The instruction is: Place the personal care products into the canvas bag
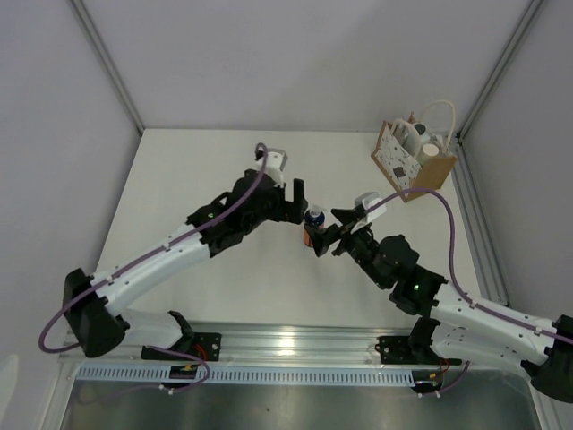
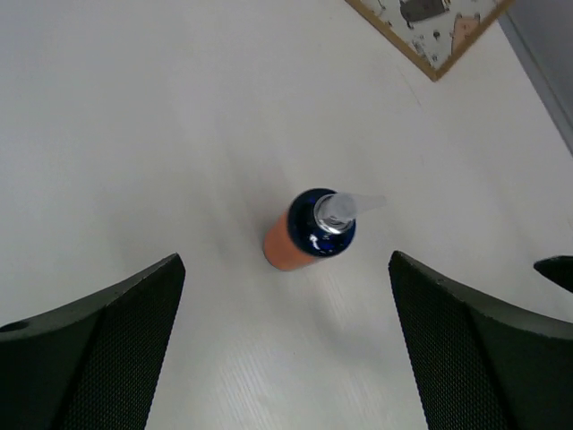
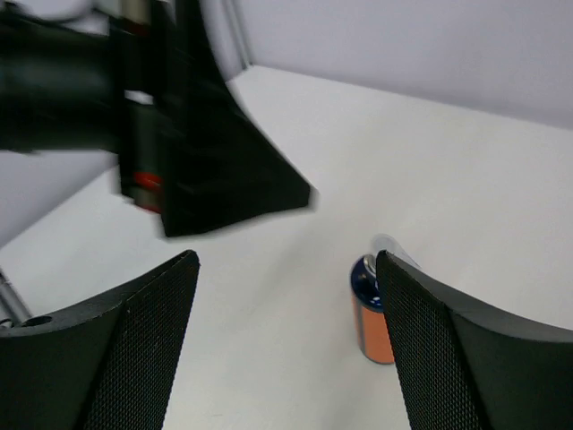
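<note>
The orange bottle (image 1: 311, 235) with a dark blue cap stands upright on the white table, mid-table between the two arms. My left gripper (image 1: 298, 202) hovers just above and left of it, open wide; in the left wrist view the orange bottle (image 2: 303, 235) stands free below the left gripper (image 2: 285, 269). My right gripper (image 1: 330, 231) is open beside the bottle. In the right wrist view the orange bottle (image 3: 371, 315) is partly hidden behind the right-hand finger of the right gripper (image 3: 286, 260). The canvas bag (image 1: 432, 167) stands at the back right, with pale items in its open top.
The left gripper's body (image 3: 192, 134) fills the upper left of the right wrist view, close to the right fingers. A corner of the bag's dotted panel (image 2: 428, 27) shows in the left wrist view. The table's right edge rail (image 1: 479, 233) runs near the bag.
</note>
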`<state>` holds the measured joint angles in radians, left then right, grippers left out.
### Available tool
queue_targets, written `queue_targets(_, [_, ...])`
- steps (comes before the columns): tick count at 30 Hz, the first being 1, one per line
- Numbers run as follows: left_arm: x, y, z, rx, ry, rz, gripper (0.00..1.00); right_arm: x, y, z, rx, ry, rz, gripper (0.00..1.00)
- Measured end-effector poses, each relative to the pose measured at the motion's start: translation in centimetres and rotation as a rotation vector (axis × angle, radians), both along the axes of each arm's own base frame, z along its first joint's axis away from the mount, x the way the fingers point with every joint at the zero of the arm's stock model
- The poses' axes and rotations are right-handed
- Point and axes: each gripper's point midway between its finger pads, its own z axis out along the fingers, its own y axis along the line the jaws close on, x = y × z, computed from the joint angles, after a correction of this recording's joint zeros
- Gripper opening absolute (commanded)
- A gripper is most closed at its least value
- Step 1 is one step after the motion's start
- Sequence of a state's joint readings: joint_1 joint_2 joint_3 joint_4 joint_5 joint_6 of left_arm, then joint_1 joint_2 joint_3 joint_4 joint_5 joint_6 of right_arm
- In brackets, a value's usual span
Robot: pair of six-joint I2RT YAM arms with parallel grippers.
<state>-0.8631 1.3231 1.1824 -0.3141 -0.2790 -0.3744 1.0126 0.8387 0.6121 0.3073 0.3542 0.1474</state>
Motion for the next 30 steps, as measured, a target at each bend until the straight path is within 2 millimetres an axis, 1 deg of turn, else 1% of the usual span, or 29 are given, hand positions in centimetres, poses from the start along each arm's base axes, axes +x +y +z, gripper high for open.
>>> queue_targets(1, [0.1, 1.4, 0.1, -0.01, 0.01, 0.033, 0.99, 0.3, 0.4, -0.3, -0.021, 0.002, -0.002, 0.84])
queue_targets(2, [0.0, 2.9, 0.4, -0.027, 0.012, 0.069, 0.99, 0.9, 0.3, -1.2, -0.048, 0.017, -0.022, 0.86])
queue_targets(4, [-0.5, 6.5, 1.4, -0.065, -0.004, 0.151, 0.99, 2.1, -0.1, -3.6, -0.119, 0.059, -0.064, 0.88])
queue_targets(6, [-1.7, 9.0, 2.8, -0.119, -0.047, 0.2, 0.99, 3.1, -0.5, -6.0, -0.185, 0.104, -0.097, 0.9])
queue_targets(8, [-2.9, 10.3, 3.4, -0.172, -0.076, 0.215, 0.99, 3.8, -0.7, -7.6, -0.228, 0.134, -0.115, 0.9])
queue_targets(9, [-3.7, 11.0, 3.1, -0.199, -0.083, 0.226, 0.99, 4.1, -0.7, -8.4, -0.25, 0.149, -0.122, 0.9])
queue_targets(11, [-4.7, 11.9, 1.7, -0.224, -0.077, 0.233, 0.99, 4.5, -0.7, -9.8, -0.296, 0.165, -0.127, 0.91])
queue_targets(13, [-5.5, 12.2, -0.6, -0.241, -0.066, 0.228, 0.99, 5.0, -0.7, -11.5, -0.361, 0.173, -0.111, 0.91])
queue_targets(16, [-6.2, 12.5, -4.7, -0.239, -0.041, 0.22, 0.99, 6.0, -0.5, -13.3, -0.435, 0.197, -0.057, 0.95])
queue_targets(18, [-6.5, 12.7, -7.3, -0.215, -0.02, 0.222, 0.99, 6.5, -0.5, -13.7, -0.458, 0.202, -0.02, 0.95])
queue_targets(20, [-6.7, 12.9, -8.7, -0.191, 0.0, 0.223, 0.99, 7.2, -0.7, -13.5, -0.461, 0.195, 0.012, 0.95])
queue_targets(21, [-6.7, 12.9, -8.8, -0.185, 0.001, 0.222, 0.99, 7.5, -0.8, -13.3, -0.459, 0.193, 0.029, 0.95])
queue_targets(24, [-6.4, 12.7, -7.8, -0.214, -0.027, 0.218, 0.99, 8.5, -0.7, -12.6, -0.454, 0.173, 0.075, 0.95])
queue_targets(25, [-6.3, 12.6, -7.6, -0.223, -0.035, 0.217, 0.99, 8.7, -0.4, -12.6, -0.457, 0.165, 0.109, 0.95])
queue_targets(27, [-6.3, 12.5, -7.2, -0.235, -0.046, 0.216, 0.99, 9.1, -0.3, -13.2, -0.467, 0.166, 0.145, 0.94])
queue_targets(30, [-6.2, 12.5, -6.7, -0.25, -0.059, 0.213, 0.99, 8.8, 0.9, -15.0, -0.505, 0.177, 0.248, 0.93])
